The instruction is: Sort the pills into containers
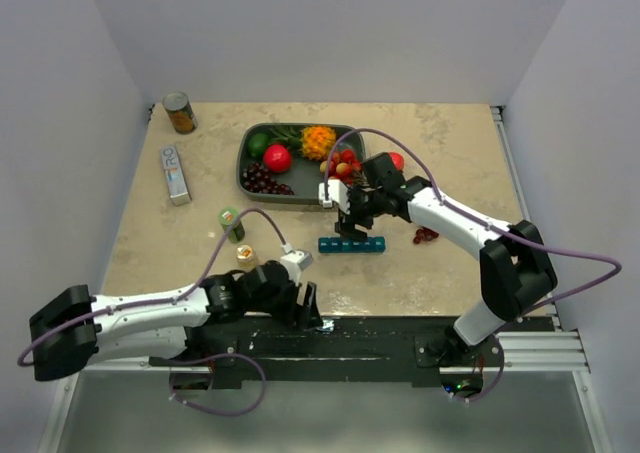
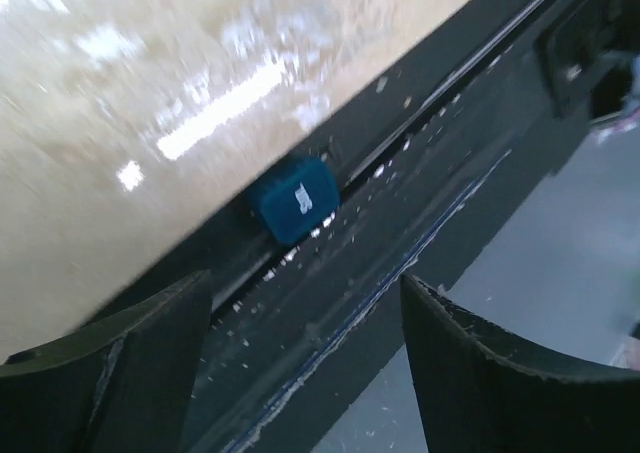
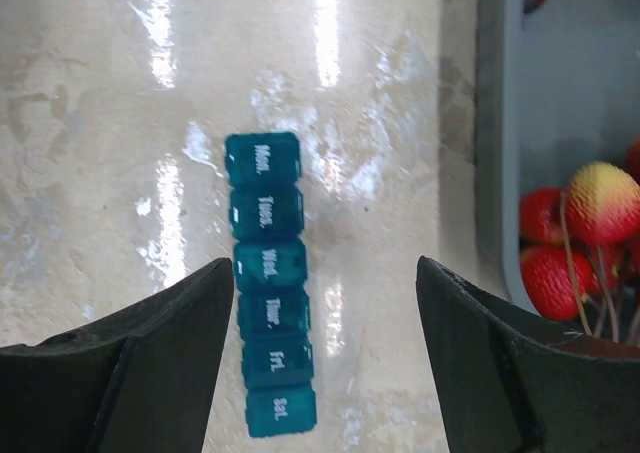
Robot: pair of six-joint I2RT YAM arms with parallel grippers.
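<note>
A teal-blue strip of six joined containers [image 1: 352, 244], lettered Mon to Sat, lies flat on the table; in the right wrist view the containers [image 3: 270, 283] lie close to the left finger. My right gripper [image 1: 349, 223] hovers just behind the strip, open and empty [image 3: 325, 373]. A single separate teal cell [image 2: 295, 198] lies at the table's near edge against the black rail. My left gripper [image 1: 308, 308] is open and empty [image 2: 305, 373], low over that rail, with the cell ahead of its fingers. No loose pills show.
A grey fruit tray [image 1: 243, 173] stands behind the strip, its wall [image 3: 490, 173] behind my right gripper. Two small bottles [image 1: 232, 223] [image 1: 246, 256] stand left of the middle. Red berries [image 1: 425, 235], a tin can [image 1: 179, 112] and a narrow box [image 1: 176, 173] also lie on the table.
</note>
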